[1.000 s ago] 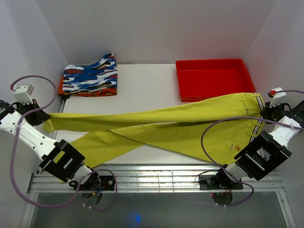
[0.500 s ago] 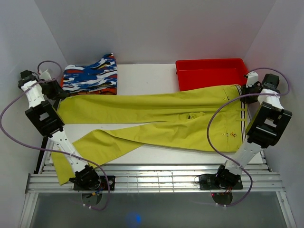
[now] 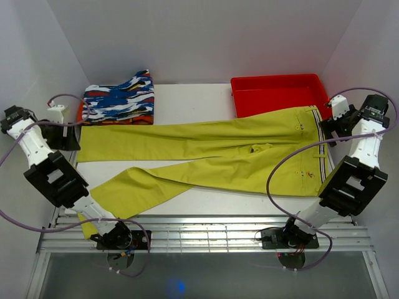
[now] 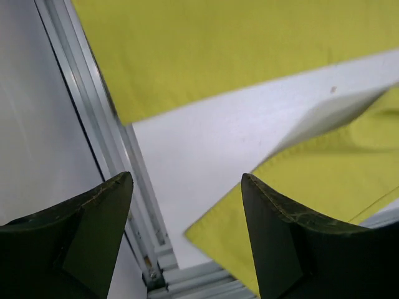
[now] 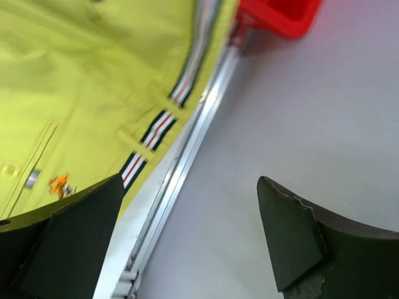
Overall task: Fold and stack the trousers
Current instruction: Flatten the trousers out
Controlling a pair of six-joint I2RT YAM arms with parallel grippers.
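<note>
Stretching sideways across the table, one pair of trousers points waist right, two legs left; left gripper and right gripper gape empty.

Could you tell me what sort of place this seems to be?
Probably a lab test cell, not a home: plain white walls box in a white table, and the left arm and right arm are bolted to an aluminium rail at its near edge.
</note>
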